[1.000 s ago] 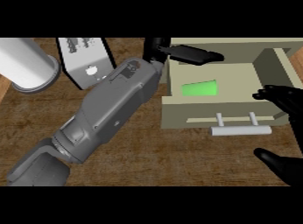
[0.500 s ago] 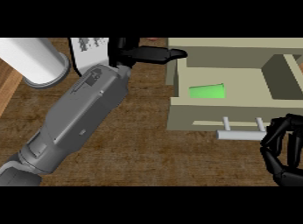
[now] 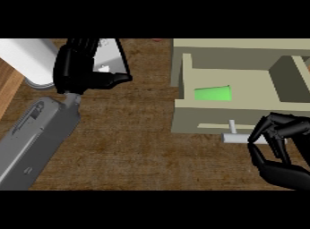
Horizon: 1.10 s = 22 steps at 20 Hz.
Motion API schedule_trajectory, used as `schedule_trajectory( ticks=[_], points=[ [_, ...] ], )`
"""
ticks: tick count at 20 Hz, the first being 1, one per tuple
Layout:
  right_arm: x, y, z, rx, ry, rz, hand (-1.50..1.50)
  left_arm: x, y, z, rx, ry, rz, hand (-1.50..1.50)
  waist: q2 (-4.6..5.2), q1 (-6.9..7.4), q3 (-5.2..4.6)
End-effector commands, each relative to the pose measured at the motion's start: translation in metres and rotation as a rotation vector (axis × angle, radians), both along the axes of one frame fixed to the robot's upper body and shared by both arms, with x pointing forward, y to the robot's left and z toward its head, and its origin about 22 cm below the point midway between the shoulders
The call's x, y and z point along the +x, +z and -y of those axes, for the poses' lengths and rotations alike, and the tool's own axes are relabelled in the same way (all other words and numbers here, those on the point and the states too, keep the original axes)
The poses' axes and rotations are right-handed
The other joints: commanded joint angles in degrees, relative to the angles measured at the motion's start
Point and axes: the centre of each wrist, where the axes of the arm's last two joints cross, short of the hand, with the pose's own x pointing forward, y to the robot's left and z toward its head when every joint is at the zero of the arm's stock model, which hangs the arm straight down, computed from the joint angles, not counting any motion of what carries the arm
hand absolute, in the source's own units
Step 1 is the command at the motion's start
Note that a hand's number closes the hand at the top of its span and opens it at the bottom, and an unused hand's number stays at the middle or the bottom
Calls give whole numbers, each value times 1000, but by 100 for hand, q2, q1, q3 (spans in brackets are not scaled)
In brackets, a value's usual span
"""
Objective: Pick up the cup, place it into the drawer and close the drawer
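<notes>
- The drawer (image 3: 243, 89) stands open at the upper right of the wooden counter (image 3: 131, 134), its beige walls framing a pale floor.
- A bright green patch (image 3: 213, 93) lies inside the drawer, near its front wall; this seems to be the cup, though only a flat green shape shows (no rim or wall can be made out).
- The drawer's pale bar handle (image 3: 240, 137) juts from the front panel; its right end is hidden behind the right hand.
- The right hand (image 3: 286, 152) is at the lower right, fingers curled beside the handle, thumb below; whether they actually close round the bar cannot be told, and the hand is partly cut off by the view's edge.
- The left hand (image 3: 81, 67) hangs at the upper left, fingers pointing upward with the thumb sticking out to the right, holding nothing visible.
- It covers part of a grey-and-white object (image 3: 111, 58) behind it, which is hard to identify.
- A white cylinder (image 3: 25, 58) lies at the far upper left, cut off by the edge.
</notes>
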Motion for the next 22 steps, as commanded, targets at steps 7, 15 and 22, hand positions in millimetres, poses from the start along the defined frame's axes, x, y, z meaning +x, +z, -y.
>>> schedule_trajectory(
  ticks=[7, 15, 22],
  points=[
    [11, -22, -26, -444, 58, 106, 150, -50, -39, -71, -7, 33, -21, -150, 39, -30, -2],
    [52, -96, -40, -577, 35, 100, 150, -85, -44, -112, -5, 15, -21, -150, 46, -68, 5],
    [99, -108, -55, -716, 36, 39, -150, -98, -60, -122, -21, 34, -15, -150, 53, -89, 3]
  ],
)
